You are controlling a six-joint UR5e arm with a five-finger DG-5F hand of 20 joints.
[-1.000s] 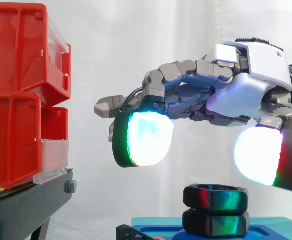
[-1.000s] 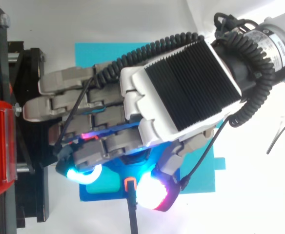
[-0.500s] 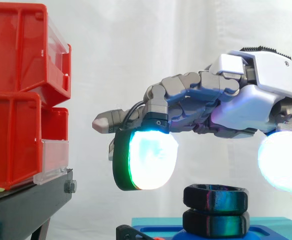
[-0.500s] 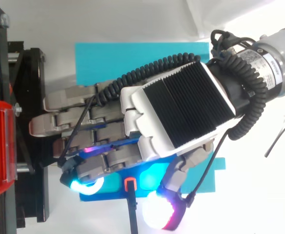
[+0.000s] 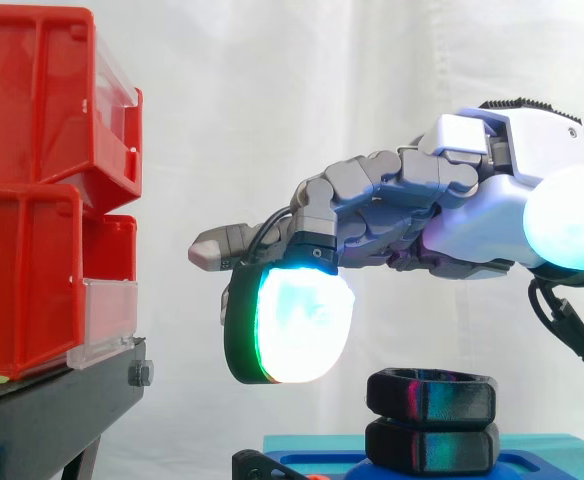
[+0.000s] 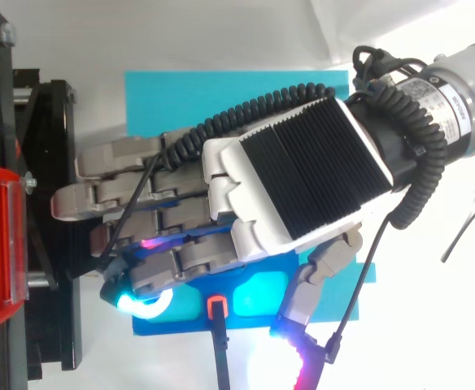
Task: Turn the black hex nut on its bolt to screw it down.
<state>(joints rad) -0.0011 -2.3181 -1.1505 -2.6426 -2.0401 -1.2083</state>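
Two hex pieces, side view: the black hex nut [image 5: 431, 394] is sitting on top of a second hex piece [image 5: 431, 446], over the blue base [image 5: 322, 462].
Hand, side view: the hand [image 5: 472, 215] is hovering above the nut, fingers stretched out, gripping nothing. One glowing pad [image 5: 297, 325] is hanging left of the nut, apart from it.
Hand, top view: the hand [image 6: 294, 175] is covering the nut, and the thumb [image 6: 323, 272] is pointing away from the fingers.
Risk: if you are lowering now, the pad is likely landing beside the nut and slipping off its flats. The fingertips are also reaching toward the red bins [image 5: 42, 190].
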